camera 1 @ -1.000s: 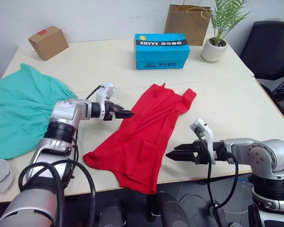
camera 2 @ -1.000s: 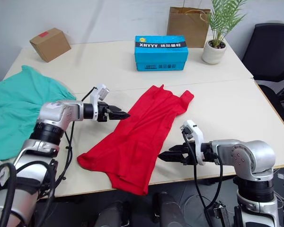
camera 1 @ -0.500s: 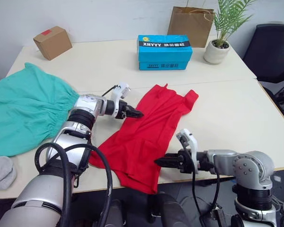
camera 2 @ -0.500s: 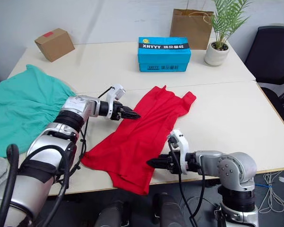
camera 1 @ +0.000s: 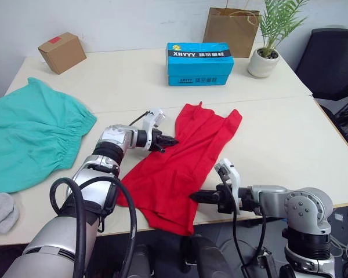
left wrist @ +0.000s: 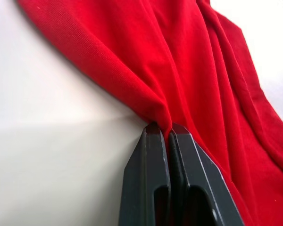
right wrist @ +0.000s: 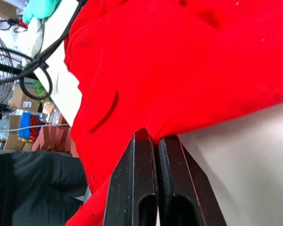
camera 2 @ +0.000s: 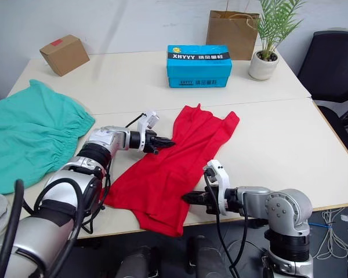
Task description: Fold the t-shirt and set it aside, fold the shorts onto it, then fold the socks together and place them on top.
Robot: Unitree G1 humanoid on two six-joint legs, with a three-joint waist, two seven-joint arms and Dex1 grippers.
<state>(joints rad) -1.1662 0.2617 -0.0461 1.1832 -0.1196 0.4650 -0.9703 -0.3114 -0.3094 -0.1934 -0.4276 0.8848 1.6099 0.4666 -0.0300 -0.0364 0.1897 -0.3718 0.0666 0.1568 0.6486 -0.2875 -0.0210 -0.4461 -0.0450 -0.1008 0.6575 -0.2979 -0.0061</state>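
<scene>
Grippers, left gripper (camera 1: 173, 141) and right gripper (camera 1: 195, 197), pinch opposite t-shirt (camera 1: 182, 156) edges.

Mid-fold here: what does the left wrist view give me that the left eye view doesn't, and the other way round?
The left wrist view alone shows the grip up close: the left tool has its fingers pressed together on a pinched ridge of the t-shirt at its edge, just above the table.

The left eye view alone gives the layout: the right tool at the shirt's other edge, the shorts and socks off to the robot's left, and the blue box beyond.

Both show the left tool on the red shirt, lying on the table.
</scene>
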